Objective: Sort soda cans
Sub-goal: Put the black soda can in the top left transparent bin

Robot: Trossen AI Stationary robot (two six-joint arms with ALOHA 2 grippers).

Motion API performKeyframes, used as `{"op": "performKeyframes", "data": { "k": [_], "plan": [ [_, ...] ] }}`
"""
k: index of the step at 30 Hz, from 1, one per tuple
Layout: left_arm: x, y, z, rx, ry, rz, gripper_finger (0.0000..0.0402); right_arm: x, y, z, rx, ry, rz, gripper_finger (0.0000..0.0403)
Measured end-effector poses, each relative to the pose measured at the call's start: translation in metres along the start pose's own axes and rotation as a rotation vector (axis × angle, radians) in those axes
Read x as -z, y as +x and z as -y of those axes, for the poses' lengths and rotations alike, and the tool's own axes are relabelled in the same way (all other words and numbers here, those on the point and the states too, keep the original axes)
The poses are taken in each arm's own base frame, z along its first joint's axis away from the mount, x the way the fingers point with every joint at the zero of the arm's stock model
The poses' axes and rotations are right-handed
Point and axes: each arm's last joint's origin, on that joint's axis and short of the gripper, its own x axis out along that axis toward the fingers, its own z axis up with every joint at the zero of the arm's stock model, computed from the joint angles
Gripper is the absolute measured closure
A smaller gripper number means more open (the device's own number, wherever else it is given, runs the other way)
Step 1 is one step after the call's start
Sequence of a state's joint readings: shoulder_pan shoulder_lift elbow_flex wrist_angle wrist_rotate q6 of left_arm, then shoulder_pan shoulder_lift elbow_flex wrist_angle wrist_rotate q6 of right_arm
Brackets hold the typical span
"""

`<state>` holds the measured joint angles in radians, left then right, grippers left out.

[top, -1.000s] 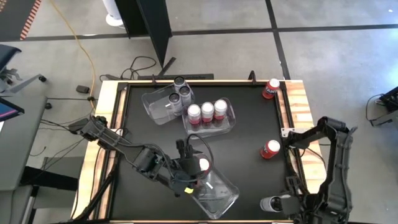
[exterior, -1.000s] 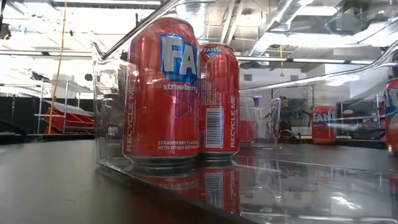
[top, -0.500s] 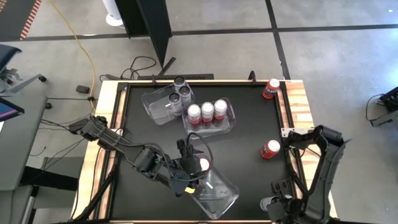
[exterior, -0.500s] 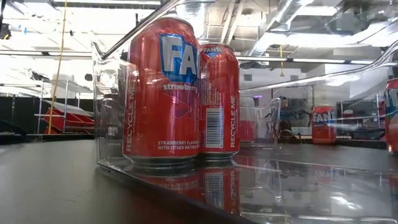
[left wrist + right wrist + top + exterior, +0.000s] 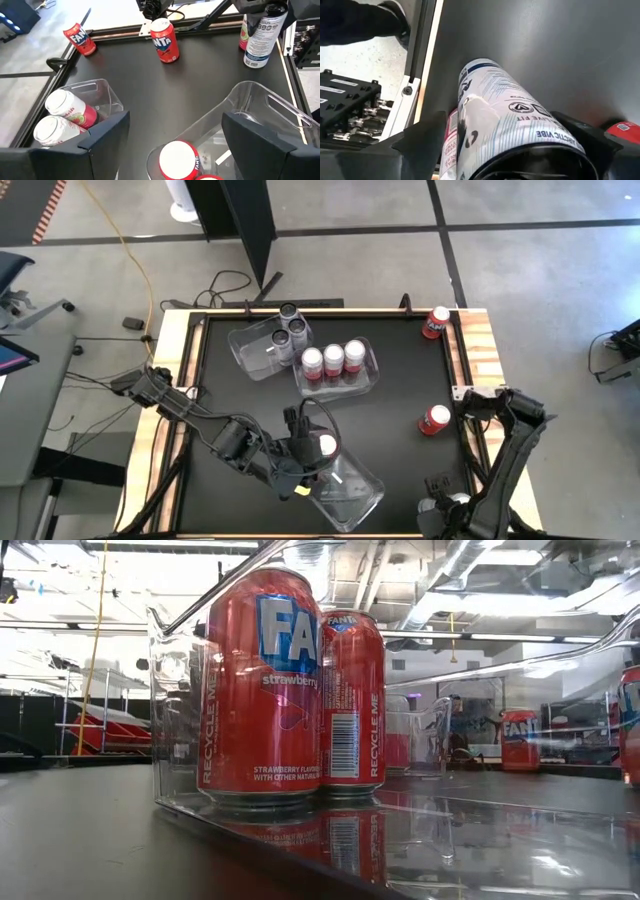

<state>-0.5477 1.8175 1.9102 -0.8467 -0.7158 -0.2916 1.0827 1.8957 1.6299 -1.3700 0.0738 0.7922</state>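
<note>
Since the white-and-blue soda can between my right gripper's open fingers at the table's near right corner was rigid, smooth and likely slippery, I judged mid-body best, while my left gripper hung spread over the near bin.

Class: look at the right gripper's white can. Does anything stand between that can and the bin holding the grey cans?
The right gripper is open around the white can. The direct line to the grey-can bin crosses the bin of red cans. A loose red can stands just beside that path.
</note>
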Motion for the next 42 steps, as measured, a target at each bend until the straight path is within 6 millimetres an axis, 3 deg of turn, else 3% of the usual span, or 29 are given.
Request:
{"op": "performKeyframes", "data": {
  "k": [8,14,19,25,30,42],
  "plan": [
    [0.001,-0.002,0.003,0.007,0.023,0.001,0.0093,-0.003,-0.001,0.004,-0.006,0.026,0.0,0.0136],
    [0.001,-0.001,0.002,0.006,0.024,0.002,0.0093,-0.005,-0.001,0.01,0.011,0.042,-0.02,0.0135],
    [0.01,0.013,0.002,-0.014,0.029,-0.019,0.0093,-0.008,-0.007,0.02,0.052,0.048,-0.05,0.0135],
    [0.016,0.027,0.003,0.01,0.06,-0.013,0.0093,-0.014,-0.031,0.032,0.072,0.052,-0.039,0.0135],
    [0.015,0.032,-0.003,0.012,0.104,-0.016,0.0093,-0.024,-0.058,0.046,0.038,0.051,0.074,0.0135],
    [0.011,0.057,-0.028,0.123,0.125,-0.048,0.0093,-0.026,-0.113,0.12,0.102,0.12,0.32,0.0135]
  ]
}}
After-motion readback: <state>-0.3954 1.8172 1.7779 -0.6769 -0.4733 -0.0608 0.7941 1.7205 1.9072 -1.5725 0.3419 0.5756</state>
